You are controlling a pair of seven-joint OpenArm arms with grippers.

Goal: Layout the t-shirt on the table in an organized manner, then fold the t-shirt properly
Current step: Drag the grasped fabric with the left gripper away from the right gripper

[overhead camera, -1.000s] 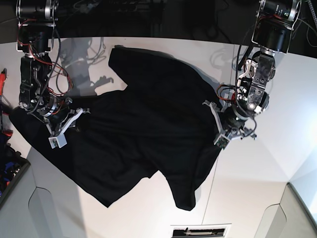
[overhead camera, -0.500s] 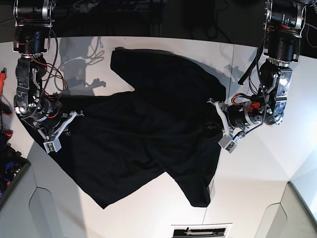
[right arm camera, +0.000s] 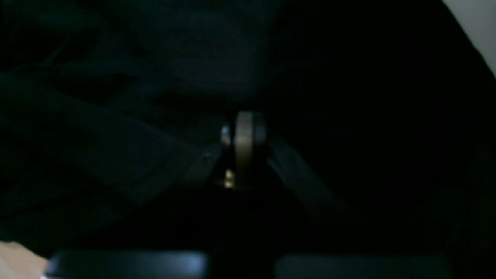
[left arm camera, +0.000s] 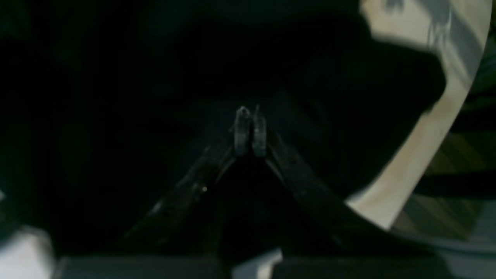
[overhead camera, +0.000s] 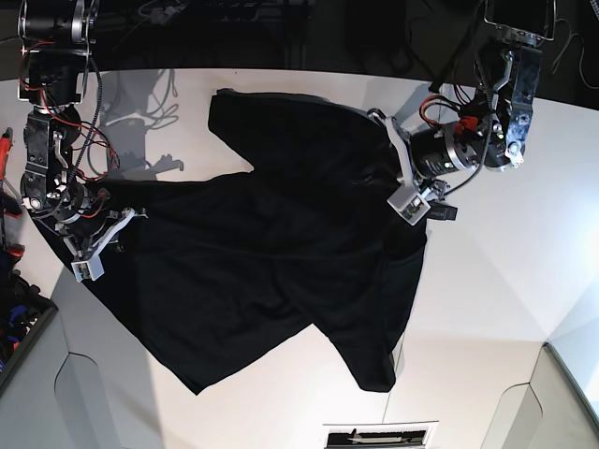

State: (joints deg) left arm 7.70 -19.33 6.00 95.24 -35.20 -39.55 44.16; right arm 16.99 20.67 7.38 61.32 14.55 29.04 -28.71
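Black t-shirt (overhead camera: 271, 271) spread rumpled, plain side up, across the middle of the table (overhead camera: 505, 281) — one sleeve toward the far edge. Left gripper (overhead camera: 398, 164) pinched shut on the t-shirt's edge; right gripper (overhead camera: 98, 245) likewise clamped on cloth.

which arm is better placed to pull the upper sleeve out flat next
Probably the left. Its gripper, jaws shut, is above the large black cloth t-shirt beside that sleeve near the white table's far edge. The right gripper pinches the opposite edge, farther away.
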